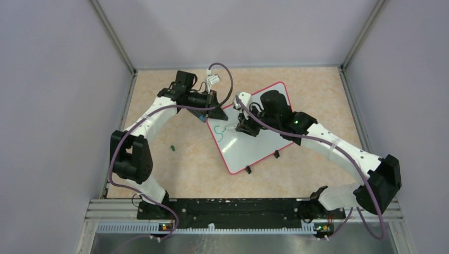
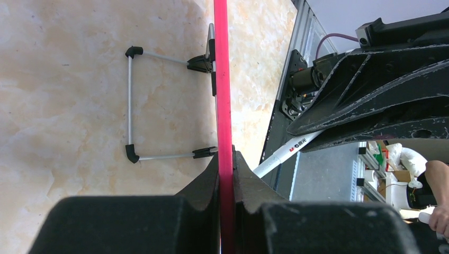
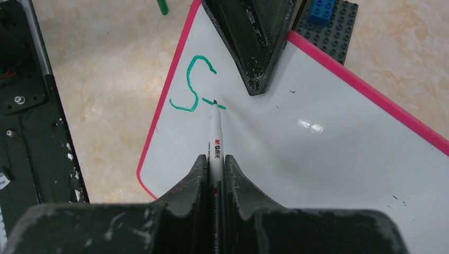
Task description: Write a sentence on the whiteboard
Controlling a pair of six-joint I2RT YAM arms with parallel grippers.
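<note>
The whiteboard (image 1: 249,151) lies tilted in the middle of the table, white with a red-pink rim. My left gripper (image 1: 216,109) is shut on the rim (image 2: 222,79) at the board's far-left edge; one of its fingers (image 3: 254,47) lies on the board face. My right gripper (image 3: 215,159) is shut on a white marker (image 3: 216,135), and it shows over the board in the top view (image 1: 244,126). The marker's tip touches the board on a short green stroke (image 3: 214,103), right of a green "S" (image 3: 193,84). The marker also shows in the left wrist view (image 2: 288,153).
A dark-grey studded plate with a blue block (image 3: 331,24) lies partly under the board's far edge. A small green cap (image 1: 172,147) lies on the table left of the board. The board's wire stand with black feet (image 2: 130,100) rests on the table. Enclosure walls stand on three sides.
</note>
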